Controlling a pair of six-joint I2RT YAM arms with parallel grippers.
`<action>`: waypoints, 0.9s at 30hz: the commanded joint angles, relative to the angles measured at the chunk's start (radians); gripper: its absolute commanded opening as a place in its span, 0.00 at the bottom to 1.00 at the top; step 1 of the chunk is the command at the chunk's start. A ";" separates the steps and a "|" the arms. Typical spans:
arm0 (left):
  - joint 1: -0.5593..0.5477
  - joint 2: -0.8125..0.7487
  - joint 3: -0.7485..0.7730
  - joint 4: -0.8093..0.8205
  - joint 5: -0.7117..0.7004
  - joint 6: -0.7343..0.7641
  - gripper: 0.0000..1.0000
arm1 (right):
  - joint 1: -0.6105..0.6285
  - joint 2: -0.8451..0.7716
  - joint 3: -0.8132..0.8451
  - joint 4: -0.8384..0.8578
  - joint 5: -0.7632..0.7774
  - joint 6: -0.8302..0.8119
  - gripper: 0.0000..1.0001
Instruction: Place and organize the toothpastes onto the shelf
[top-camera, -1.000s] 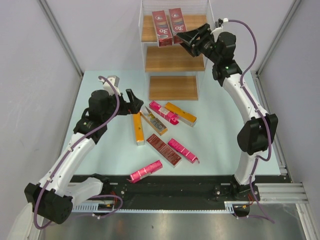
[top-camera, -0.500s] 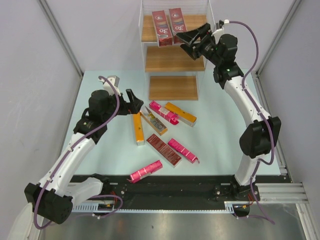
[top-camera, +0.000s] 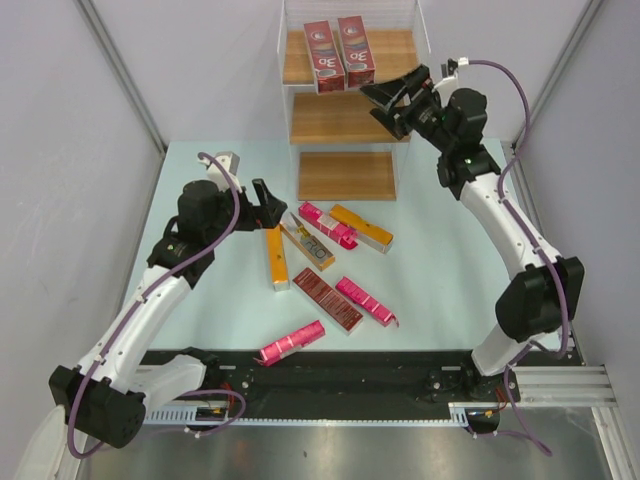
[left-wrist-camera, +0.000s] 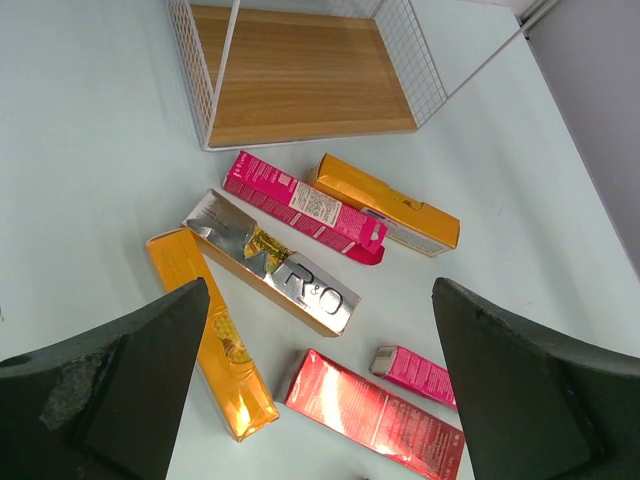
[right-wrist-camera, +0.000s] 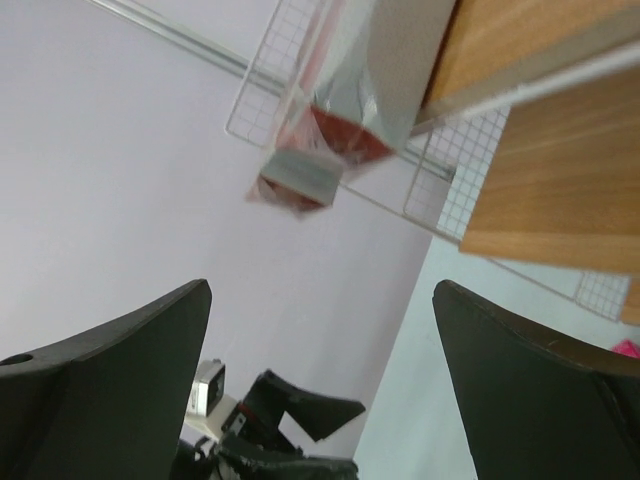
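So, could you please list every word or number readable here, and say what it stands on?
"R&O": on the silver carton.
"3D": on both dark red cartons, standing on the shelf, top board.
Too small to read: the white label on the pink carton.

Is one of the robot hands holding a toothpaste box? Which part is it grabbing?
Neither holds anything. The left gripper hangs open above the loose boxes; the right gripper is open beside the shelf, clear of the red boxes.
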 joint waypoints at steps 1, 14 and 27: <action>-0.006 -0.004 -0.007 0.036 0.013 0.021 1.00 | 0.006 -0.154 -0.096 0.017 -0.005 -0.069 1.00; -0.006 0.010 -0.060 0.061 0.039 0.009 1.00 | 0.181 -0.438 -0.305 -0.447 0.309 -0.502 1.00; -0.006 0.057 -0.113 0.105 0.068 0.000 1.00 | 0.590 -0.378 -0.559 -0.600 0.604 -0.649 1.00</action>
